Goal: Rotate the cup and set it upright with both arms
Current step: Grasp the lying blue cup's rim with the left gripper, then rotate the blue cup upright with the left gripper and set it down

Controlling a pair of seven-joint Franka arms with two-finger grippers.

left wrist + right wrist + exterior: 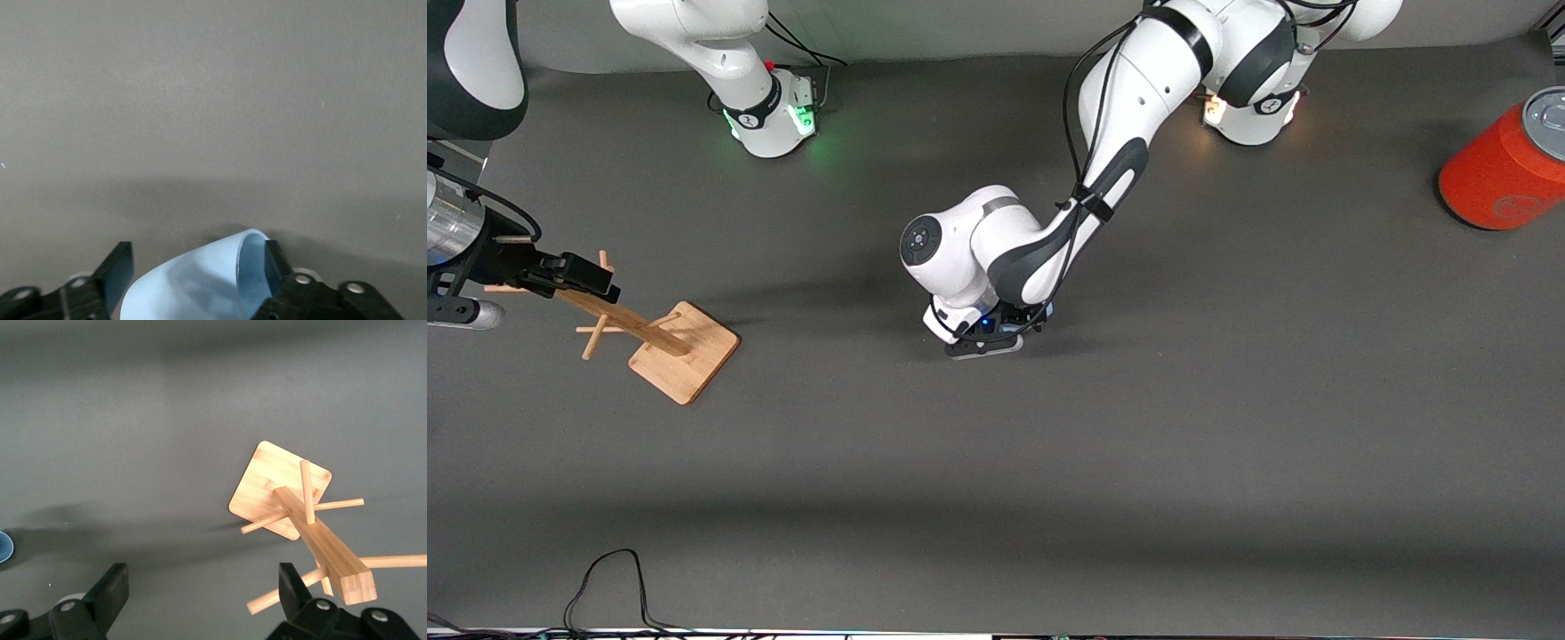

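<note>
The light-blue cup [193, 287] lies on its side on the grey table, near the middle. My left gripper [197, 273] is low over it and open, one finger [119, 270] a little clear of the cup's wall and the other finger [272, 263] at the cup's open rim. In the front view the left gripper [991, 342] is down at the table and the hand hides nearly all of the cup. My right gripper [605, 286] is open and empty, held over the top of the wooden mug tree at the right arm's end; it also shows in the right wrist view [203, 587].
A wooden mug tree [680, 356] with pegs stands on a square base, and shows in the right wrist view [280, 490]. A large orange-red can [1507, 164] lies at the left arm's end of the table. A black cable [605, 578] loops at the table's near edge.
</note>
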